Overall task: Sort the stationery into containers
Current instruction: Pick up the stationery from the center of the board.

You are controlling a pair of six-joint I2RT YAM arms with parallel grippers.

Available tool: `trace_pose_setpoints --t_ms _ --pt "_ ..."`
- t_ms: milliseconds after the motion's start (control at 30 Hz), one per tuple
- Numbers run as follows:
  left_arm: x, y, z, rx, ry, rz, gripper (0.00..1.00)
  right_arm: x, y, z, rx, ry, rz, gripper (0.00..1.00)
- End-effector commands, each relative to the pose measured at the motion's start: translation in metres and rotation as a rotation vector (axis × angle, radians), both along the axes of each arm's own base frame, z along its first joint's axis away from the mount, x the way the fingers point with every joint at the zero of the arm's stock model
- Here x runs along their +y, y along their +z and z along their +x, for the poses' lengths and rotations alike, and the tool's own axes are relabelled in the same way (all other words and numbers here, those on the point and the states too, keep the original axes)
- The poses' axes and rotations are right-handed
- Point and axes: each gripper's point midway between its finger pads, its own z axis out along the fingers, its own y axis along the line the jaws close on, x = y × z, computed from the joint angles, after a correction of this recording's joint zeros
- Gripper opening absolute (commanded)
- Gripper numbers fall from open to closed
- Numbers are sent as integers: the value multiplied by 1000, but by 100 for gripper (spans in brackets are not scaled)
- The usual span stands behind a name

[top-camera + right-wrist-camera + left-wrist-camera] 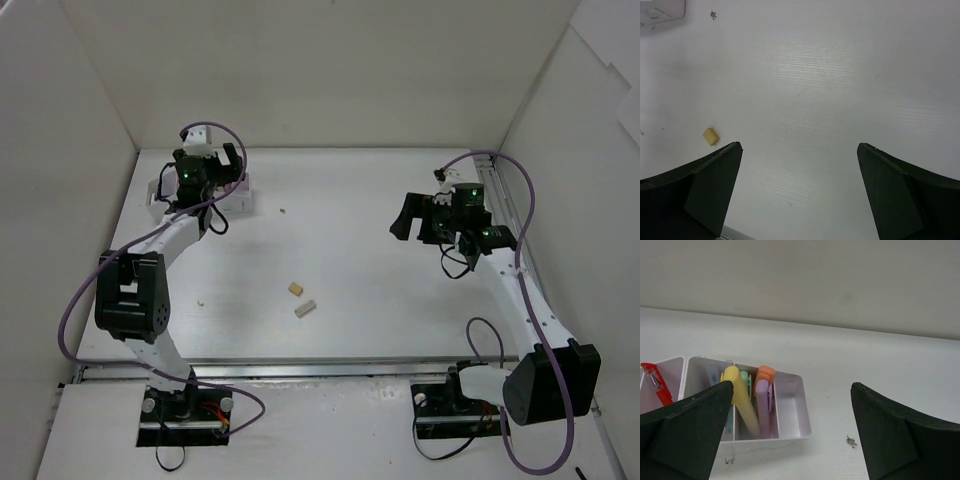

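Left gripper [792, 385] is hanging spread wide and empty over the organizer box [785, 436], probably its drop spot. Its wrist cam is showing the yellow marker [742, 402], orange marker [765, 374] and red pen [657, 387] slotted inside. The top cam is hiding those but showing two tan erasers [295, 289] [305, 309] lying mid-table, unsorted. Right gripper [799, 145] is hovering agape, empty.

Box [243, 197]: top view, largely hidden beneath left tool [207, 160]; contents unseen. Left wrist view: cut by left edge. Right wrist view: only a corner shows.
Pale item [713, 374]: mostly behind finger [685, 435]; kind unclear.
Red pen [655, 385]: lower end hidden likewise.
Specks [284, 210] on desk [380, 300]: too small to identify.
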Motion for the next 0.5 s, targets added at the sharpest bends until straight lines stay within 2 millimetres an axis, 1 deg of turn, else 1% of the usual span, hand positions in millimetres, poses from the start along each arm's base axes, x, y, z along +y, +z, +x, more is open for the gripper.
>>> trace_pose_setpoints --t_ms 0,33,100,133,167,200,233,267,300,333,367,400,433,467 --pt "-19 70 -18 -82 -78 6 100 6 24 1 -103 33 15 98" --pt "-27 67 -29 -27 -108 8 99 7 24 -2 -103 36 15 98" --pt "-27 66 -41 21 -108 -4 100 9 20 -5 -92 38 20 98" --pt "-34 65 -55 70 -138 -12 99 8 22 -7 -99 36 22 98" --pt "-37 62 -62 101 -153 -23 99 9 18 -9 -88 39 23 98" --pt "-39 53 -74 168 -164 -41 100 10 18 -11 -91 39 25 98" --pt "-48 56 -85 183 -203 -49 99 9 21 -14 -100 31 29 98" --pt "-54 52 -91 205 -213 -55 100 9 16 -17 -90 25 31 98" --pt "-57 43 -101 260 -208 -74 99 6 14 -18 -86 7 29 98" --pt "-59 30 -115 330 -212 -74 100 5 17 -21 -97 1 31 98" --pt "-62 19 -124 376 -216 -76 100 4 8 -25 -79 -8 27 98" --pt "-70 10 -133 412 -221 -77 99 2 6 -27 -76 -19 27 98" --pt "-70 -1 -143 468 -201 -90 100 1 8 -30 -88 -25 27 98" --pt "-74 -16 -154 519 -210 -88 99 0 1 -35 -74 -32 26 98"
